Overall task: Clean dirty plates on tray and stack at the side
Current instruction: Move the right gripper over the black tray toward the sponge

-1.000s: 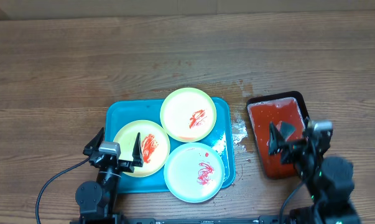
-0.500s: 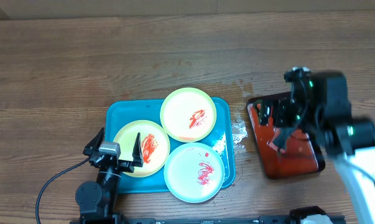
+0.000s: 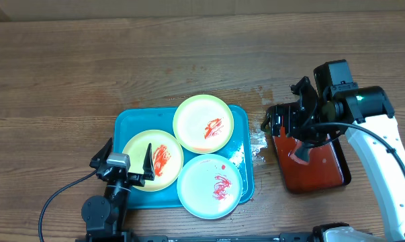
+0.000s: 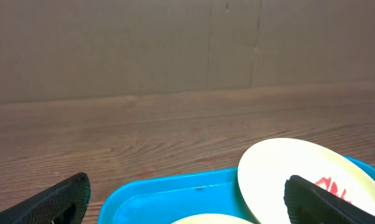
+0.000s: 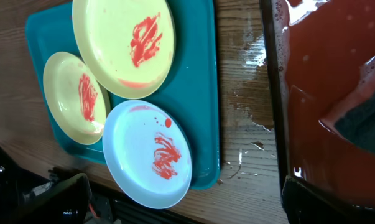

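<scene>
The turquoise tray (image 3: pixel 126 124) holds three sauce-smeared plates: a yellow-green plate at the back (image 3: pixel 203 124), a yellow-green plate at the left (image 3: pixel 153 160) and a blue-white plate at the front (image 3: pixel 210 185). My left gripper (image 3: pixel 125 165) is open and empty, raised over the tray's front left corner, its fingertips either side of the left plate's edge. In the left wrist view the tray (image 4: pixel 168 193) and back plate (image 4: pixel 287 171) lie ahead of that gripper (image 4: pixel 193 208). My right gripper (image 3: pixel 289 115) is open and empty, raised over the black tray's left edge. The right wrist view shows all three plates (image 5: pixel 148 155).
A black tray of red liquid (image 3: pixel 323 168) stands right of the turquoise tray, with a grey sponge-like piece (image 5: pixel 361 118) lying in it. Spilled wet patches (image 3: pixel 259 144) mark the wood between the trays. A cable runs off the front left.
My right arm has turned and moved left over the black tray. The left arm, the plates and the tray have not moved.
</scene>
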### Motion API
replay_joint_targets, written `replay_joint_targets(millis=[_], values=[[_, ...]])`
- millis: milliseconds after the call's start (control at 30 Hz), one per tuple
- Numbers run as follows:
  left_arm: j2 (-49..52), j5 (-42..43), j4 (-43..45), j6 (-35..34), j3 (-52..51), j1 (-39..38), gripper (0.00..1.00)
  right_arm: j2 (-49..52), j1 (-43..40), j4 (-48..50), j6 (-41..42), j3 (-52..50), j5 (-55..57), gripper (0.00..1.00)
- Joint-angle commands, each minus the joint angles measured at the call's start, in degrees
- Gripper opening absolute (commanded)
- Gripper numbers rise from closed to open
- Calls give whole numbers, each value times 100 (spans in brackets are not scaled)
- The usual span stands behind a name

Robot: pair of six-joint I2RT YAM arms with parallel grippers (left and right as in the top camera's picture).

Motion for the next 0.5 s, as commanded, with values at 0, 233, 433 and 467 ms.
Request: replay_joint_targets(millis=[0, 233, 433, 467], values=[[-48, -31, 9, 9, -20, 37, 100, -42, 24, -31, 181, 164, -155, 100], [-48, 186, 24, -278, -17, 37, 100, -42, 24, -26, 195, 164, -155, 100], [52, 133, -374, -734, 332, 31, 100, -42, 24, 94, 195, 164, -157, 100], [116, 74, -531, -693, 461, 31, 100, -42, 24, 107, 195, 164, -157, 100]])
